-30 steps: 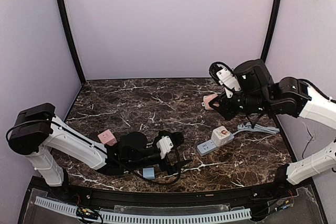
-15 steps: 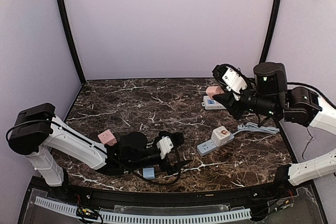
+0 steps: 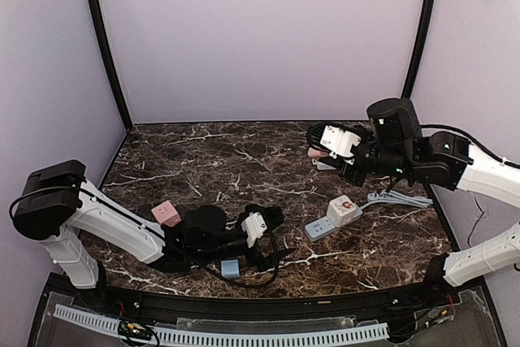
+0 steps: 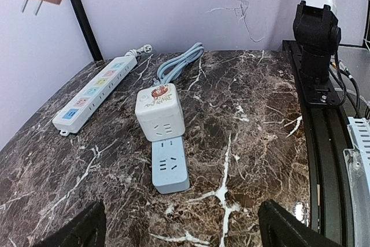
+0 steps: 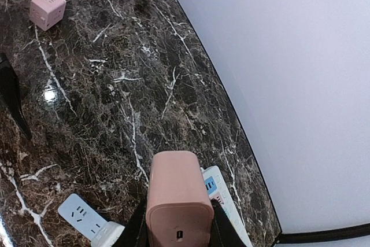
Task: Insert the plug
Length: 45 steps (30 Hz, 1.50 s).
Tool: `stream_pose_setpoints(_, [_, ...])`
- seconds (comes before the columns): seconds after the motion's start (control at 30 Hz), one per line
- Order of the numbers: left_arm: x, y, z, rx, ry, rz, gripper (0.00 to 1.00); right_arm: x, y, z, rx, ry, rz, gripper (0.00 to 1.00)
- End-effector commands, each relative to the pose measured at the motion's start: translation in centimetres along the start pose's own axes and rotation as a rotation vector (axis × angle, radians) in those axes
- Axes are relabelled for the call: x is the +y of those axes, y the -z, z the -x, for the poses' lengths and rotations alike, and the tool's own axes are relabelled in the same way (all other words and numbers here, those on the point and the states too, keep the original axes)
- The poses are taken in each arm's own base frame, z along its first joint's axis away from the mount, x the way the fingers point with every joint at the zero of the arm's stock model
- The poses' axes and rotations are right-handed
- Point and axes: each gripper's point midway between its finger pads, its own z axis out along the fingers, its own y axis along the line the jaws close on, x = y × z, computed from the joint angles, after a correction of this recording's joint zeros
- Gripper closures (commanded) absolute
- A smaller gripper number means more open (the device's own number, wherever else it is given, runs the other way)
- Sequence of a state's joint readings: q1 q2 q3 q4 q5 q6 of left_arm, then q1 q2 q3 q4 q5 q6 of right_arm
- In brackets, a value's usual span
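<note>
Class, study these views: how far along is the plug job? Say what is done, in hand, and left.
Done: the right gripper holds the pink plug off the table. In hand: it hangs near the long power strip, prongs bare in the left wrist view. Left: seating the prongs in a socket. The left gripper is open and empty.

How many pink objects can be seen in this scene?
2. A pink cube lies on the near left part of the table. A pink plug is held by the right gripper above the table's far right side. No other is visible.
</note>
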<state>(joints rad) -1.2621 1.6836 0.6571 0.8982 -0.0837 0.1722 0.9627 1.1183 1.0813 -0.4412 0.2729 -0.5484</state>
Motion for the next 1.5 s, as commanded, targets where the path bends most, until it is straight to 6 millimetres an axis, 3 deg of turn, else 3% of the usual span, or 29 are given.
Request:
stream_pose_setpoints(0.0, [-0.1,1.0,1.6,-0.055,0.001,-0.004,0.09,3.9,-0.2,-0.5,0.0,0.138,0.217,1.0])
stream_pose_setpoints(0.17, [0.1,1.5,1.7,-0.076,0.006,0.007,0.1,5.9,-0.7,-2.4,0.019,0.297,0.29,1.0])
stream_pose_setpoints(0.4, [0.5,1.6,1.7,-0.074,0.005,0.029,0.1,6.7,-2.6,-3.6,0.099,0.382,0.414,1.0])
stream_pose_setpoints(0.8, [4.2,3.3,1.2,-0.056,0.005,0.239,0.01,9.2,-4.2,-6.8,0.237,0.367,0.678,1.0])
stream_pose_setpoints(1.2, [5.3,4.3,1.6,-0.094,0.028,0.303,0.01,11.6,-5.1,-8.9,0.261,0.378,0.793,1.0])
stream_pose_setpoints(1.47, [5.2,4.4,1.5,-0.101,0.022,0.303,0.01,11.9,-5.4,-10.2,0.298,0.392,0.806,1.0])
